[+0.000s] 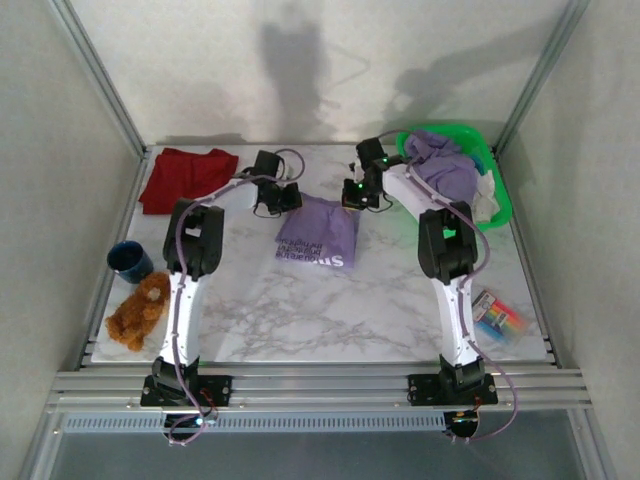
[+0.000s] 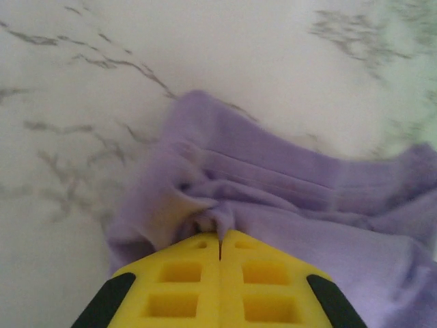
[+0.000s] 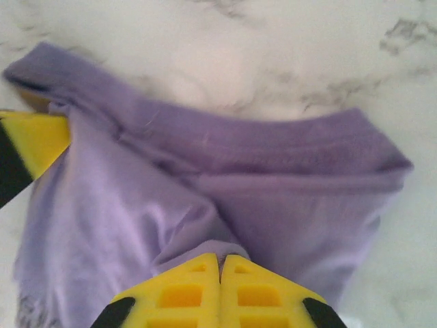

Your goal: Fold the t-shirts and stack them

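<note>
Marble worktop (image 1: pixel 400 300) carries the lavender tee (image 1: pixel 320 235), lettering up. Left end effector (image 2: pixel 220 236) and right end effector (image 3: pixel 220 257) are both fully closed, each pinching cloth at this tee's far edge. Red tee (image 1: pixel 185 178) lies left of the left end effector. More lavender tees (image 1: pixel 445 165) sit in the basket (image 1: pixel 500 205), right of the right end effector.
</note>
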You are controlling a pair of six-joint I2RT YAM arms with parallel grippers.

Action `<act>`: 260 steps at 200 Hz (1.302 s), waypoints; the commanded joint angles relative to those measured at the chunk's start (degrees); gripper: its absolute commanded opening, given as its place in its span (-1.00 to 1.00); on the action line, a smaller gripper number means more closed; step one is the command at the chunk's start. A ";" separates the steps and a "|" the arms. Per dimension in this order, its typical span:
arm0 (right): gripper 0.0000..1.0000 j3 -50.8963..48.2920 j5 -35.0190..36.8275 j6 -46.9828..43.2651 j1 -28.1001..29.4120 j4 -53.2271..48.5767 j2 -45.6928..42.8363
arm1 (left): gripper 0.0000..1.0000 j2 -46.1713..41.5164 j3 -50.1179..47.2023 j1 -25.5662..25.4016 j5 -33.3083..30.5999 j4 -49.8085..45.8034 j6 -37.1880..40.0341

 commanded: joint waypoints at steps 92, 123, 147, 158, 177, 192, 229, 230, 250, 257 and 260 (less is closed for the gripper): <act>-1.00 4.78 6.13 -3.62 0.20 5.32 -2.49 | -1.00 5.55 1.79 0.52 0.75 -1.84 0.49; -1.00 7.71 8.19 -2.62 -0.05 4.89 0.08 | -1.00 6.18 0.77 -0.21 0.44 -2.23 1.43; -1.00 16.70 7.74 -1.71 -0.05 0.89 6.50 | -1.00 6.47 -0.26 -0.65 0.69 -2.02 1.82; -1.00 22.89 7.81 -1.57 -0.26 -2.37 10.51 | -1.00 6.28 -1.07 -0.86 0.69 -1.40 1.72; -1.00 31.36 5.54 0.80 -1.13 -5.04 16.67 | -1.00 6.08 -2.03 -0.97 0.82 -1.13 1.89; -1.00 36.84 3.17 3.36 -1.97 -6.47 21.31 | -1.00 5.90 -2.44 -0.97 1.04 -0.93 1.98; -1.00 41.67 -1.91 7.37 -2.36 -6.00 27.54 | -1.00 5.10 -3.52 -1.41 1.55 -0.06 1.92; -1.00 41.68 -1.84 7.53 -2.40 -6.05 27.58 | -1.00 5.11 -3.54 -1.41 1.56 -0.09 1.90; -1.00 41.23 -2.43 10.54 -2.87 -6.99 29.54 | -1.00 4.82 -4.28 -1.76 1.57 0.10 1.98; -1.00 42.22 -2.02 11.21 -3.01 -9.01 30.37 | -1.00 4.36 -4.95 -1.82 1.27 0.28 2.08; -1.00 42.49 -1.77 11.48 -3.12 -9.88 30.56 | -1.00 4.05 -5.31 -1.80 1.16 0.42 2.07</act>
